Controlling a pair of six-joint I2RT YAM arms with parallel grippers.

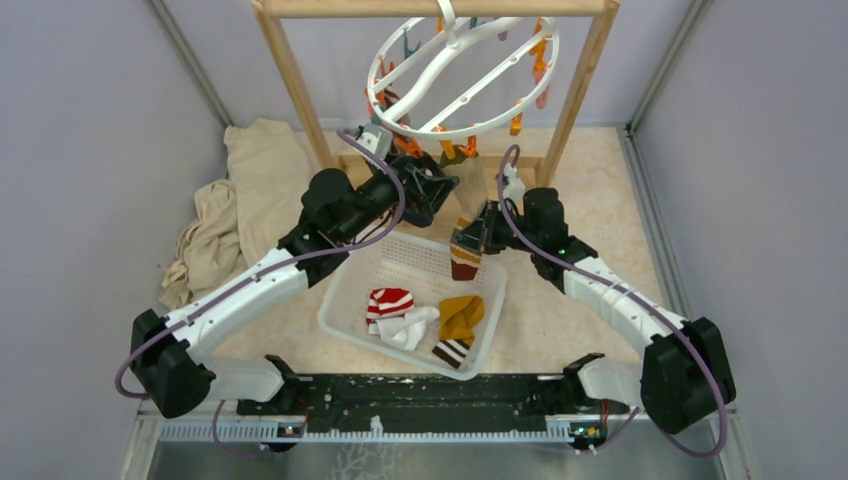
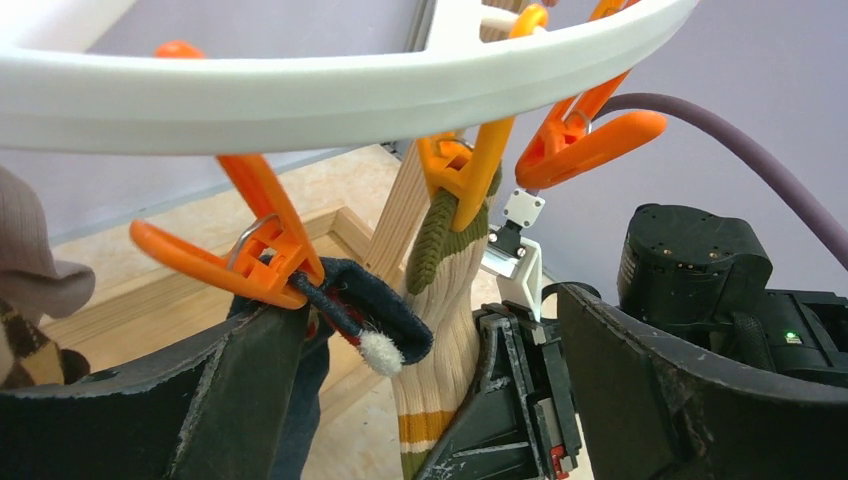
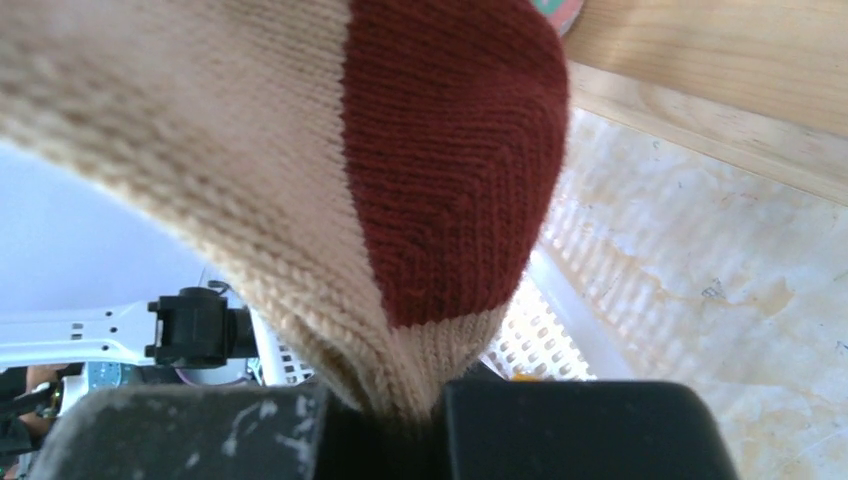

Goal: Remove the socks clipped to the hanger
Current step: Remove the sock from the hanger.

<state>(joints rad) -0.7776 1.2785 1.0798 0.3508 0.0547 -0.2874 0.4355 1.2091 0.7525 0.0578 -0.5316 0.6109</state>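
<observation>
The white ring hanger hangs tilted from the wooden frame, with orange clips below it. In the left wrist view, one orange clip holds a navy sock. Another clip holds a cream sock with a green cuff. My left gripper stands wide open around the navy sock, just under the ring. My right gripper is shut on the lower end of the cream sock, by its maroon patch. It sits above the basket's back edge.
A white perforated basket below holds a red-white striped sock, a white one, a mustard one and a brown patterned one. Beige cloth lies at the left. Wooden frame posts flank the hanger.
</observation>
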